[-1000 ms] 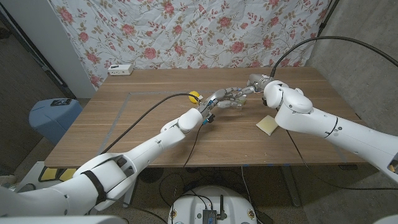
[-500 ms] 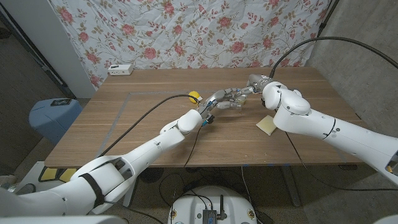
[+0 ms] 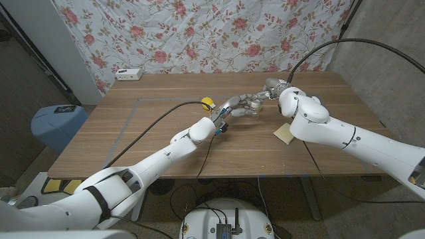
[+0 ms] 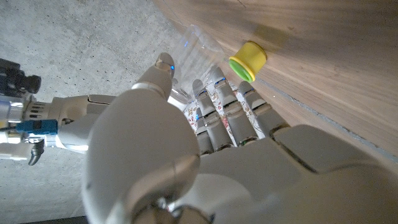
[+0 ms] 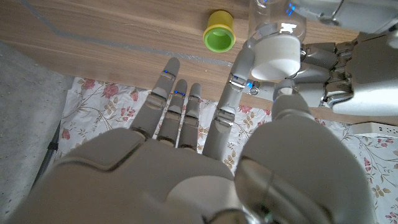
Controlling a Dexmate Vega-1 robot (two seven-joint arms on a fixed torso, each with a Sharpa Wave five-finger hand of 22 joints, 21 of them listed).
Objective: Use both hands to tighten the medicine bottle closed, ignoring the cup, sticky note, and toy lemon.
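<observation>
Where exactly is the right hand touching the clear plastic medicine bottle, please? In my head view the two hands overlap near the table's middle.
Observer: In the right wrist view, the right hand pinches the bottle's round white cap between its thumb and a finger, with the other fingers spread.
Operator: Thank you. Does the left hand have the body?
Observer: Yes. In the left wrist view, the left hand curls its fingers around the clear plastic medicine bottle.
Operator: Is the small yellow cup in the way?
Observer: No. The small yellow cup sits apart from both hands on the wooden table.
</observation>
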